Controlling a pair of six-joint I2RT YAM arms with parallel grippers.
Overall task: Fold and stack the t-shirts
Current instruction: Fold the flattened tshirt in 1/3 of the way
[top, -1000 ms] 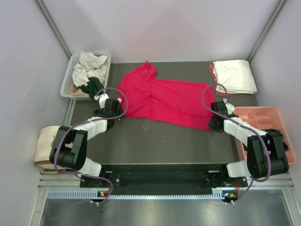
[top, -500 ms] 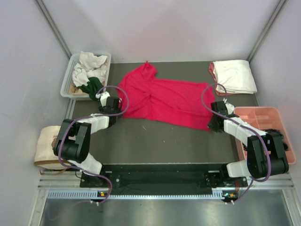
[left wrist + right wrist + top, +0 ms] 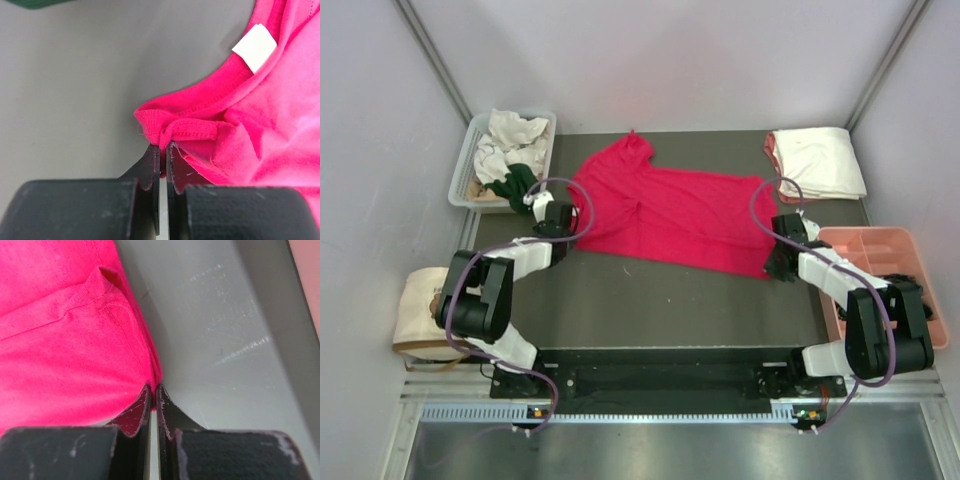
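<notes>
A crimson-red t-shirt [image 3: 665,210] lies spread across the dark table, its white neck label [image 3: 255,47] showing in the left wrist view. My left gripper [image 3: 572,226] is shut on the shirt's left edge near the collar [image 3: 192,127], with cloth pinched between its fingers [image 3: 150,165]. At the shirt's right corner, my right gripper [image 3: 772,262] is shut on the red hem [image 3: 150,375]. A folded cream-white t-shirt over a salmon-pink one [image 3: 817,162] sits at the back right. More t-shirts, cream-white, dark green and tan, are bunched in a bin [image 3: 470,160] at the back left.
A pink compartment tray [image 3: 910,250] stands at the right edge beside the right arm. A beige fabric bag [image 3: 418,310] lies off the table's left side. Grey walls close in on three sides.
The left gripper moved to the shirt's collar edge and closed on the cloth. The right gripper stayed shut on the hem corner.
</notes>
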